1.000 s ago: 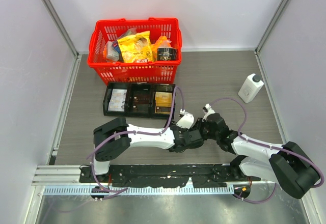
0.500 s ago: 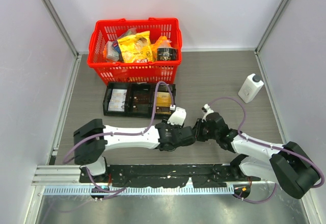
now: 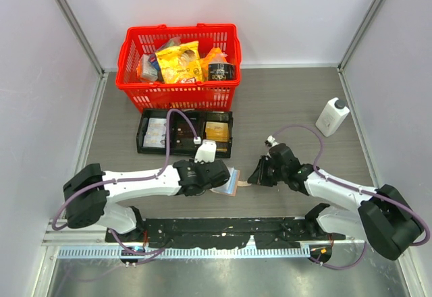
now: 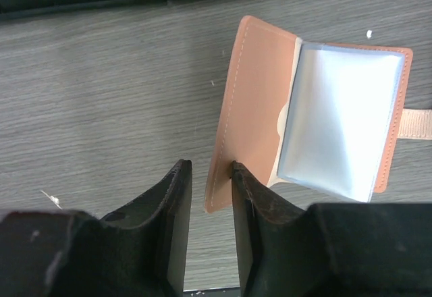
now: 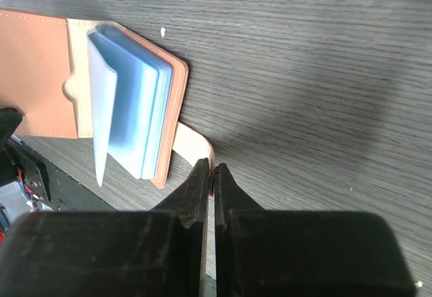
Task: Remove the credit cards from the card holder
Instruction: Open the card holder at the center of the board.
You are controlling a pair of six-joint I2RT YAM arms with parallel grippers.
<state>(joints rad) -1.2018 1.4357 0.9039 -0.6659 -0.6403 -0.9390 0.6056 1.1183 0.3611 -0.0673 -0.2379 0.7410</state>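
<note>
We list two arms, left arm (image 3: pixel 135 181) and right arm (image 3: pixel 337 190): white link shells, black joint housings, looping purple cables (image 3: pixel 182 113); left gripper (image 4: pixel 208 169) and right gripper (image 5: pixel 210 170) matte black.

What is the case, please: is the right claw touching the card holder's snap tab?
Touching. The right wrist view shows the right claw shut on the end of the snap tab of the card holder.

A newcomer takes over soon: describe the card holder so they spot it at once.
From the red basket at the far side, come forward past the black three-compartment tray; the card holder lies open on the table just nearer. It alone is a tan leather fold with pale blue sleeves inside, its snap tab pinched by the right pincer.
</note>
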